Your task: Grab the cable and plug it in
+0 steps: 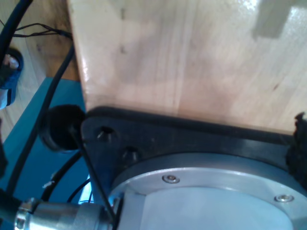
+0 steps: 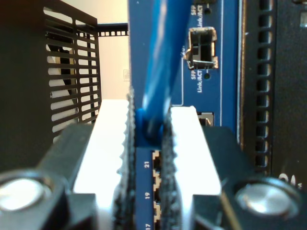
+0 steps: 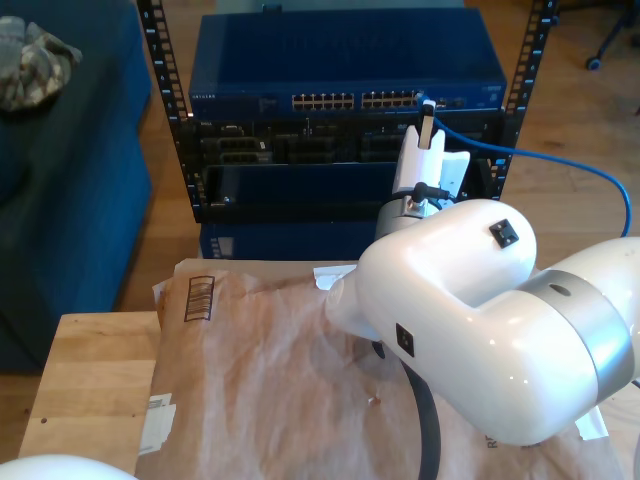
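Note:
The cable [image 2: 160, 57] is thin and bright blue, and its plug end sits between the white fingers [image 2: 112, 143] of my second gripper [image 2: 149, 114], which is shut on it. The plug is right against the blue network switch [image 2: 230, 105], just above the ports numbered 21, 19 and 17 [image 2: 156, 165]. In the exterior view my second gripper [image 3: 426, 120] reaches up to the right end of the switch's port row [image 3: 355, 100]. From there the cable [image 3: 560, 160] arcs away toward the exterior view's right.
The switch [image 3: 350, 55] tops a black rack [image 3: 300, 170] behind a wooden table [image 3: 90, 370] covered with brown paper [image 3: 270, 370]. A blue sofa [image 3: 70, 180] stands at the exterior view's left. The first wrist view looks at a wooden tabletop [image 1: 192, 62], a black base plate [image 1: 158, 134] and black cables [image 1: 48, 100].

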Robot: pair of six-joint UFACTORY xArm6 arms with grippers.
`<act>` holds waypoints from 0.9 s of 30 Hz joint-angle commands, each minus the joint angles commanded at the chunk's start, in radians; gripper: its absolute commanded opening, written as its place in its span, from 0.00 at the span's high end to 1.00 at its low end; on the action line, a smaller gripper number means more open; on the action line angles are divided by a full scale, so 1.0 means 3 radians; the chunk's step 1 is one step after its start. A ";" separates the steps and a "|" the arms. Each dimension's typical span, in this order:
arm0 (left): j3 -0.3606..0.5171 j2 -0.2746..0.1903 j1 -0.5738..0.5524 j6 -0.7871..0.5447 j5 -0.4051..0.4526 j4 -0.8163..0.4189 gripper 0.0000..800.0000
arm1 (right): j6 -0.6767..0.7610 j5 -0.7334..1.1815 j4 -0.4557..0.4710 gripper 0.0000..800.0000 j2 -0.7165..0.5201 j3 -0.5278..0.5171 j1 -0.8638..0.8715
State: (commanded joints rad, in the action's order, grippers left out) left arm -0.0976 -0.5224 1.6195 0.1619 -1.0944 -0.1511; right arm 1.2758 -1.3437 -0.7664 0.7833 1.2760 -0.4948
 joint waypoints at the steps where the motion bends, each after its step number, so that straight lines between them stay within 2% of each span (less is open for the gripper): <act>1: 0.0000 0.0005 0.0000 0.0000 0.0000 0.0000 0.00 | 0.0000 0.0000 0.0000 1.00 0.0000 0.0000 0.0000; 27: 0.0000 0.0000 0.0000 0.0000 0.0000 0.0000 0.00 | 0.0005 0.0010 0.0005 1.00 0.0072 0.0077 0.0005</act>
State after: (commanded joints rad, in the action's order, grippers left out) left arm -0.0976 -0.5224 1.6195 0.1619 -1.0944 -0.1511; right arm 1.2774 -1.3406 -0.7649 0.8048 1.2990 -0.4933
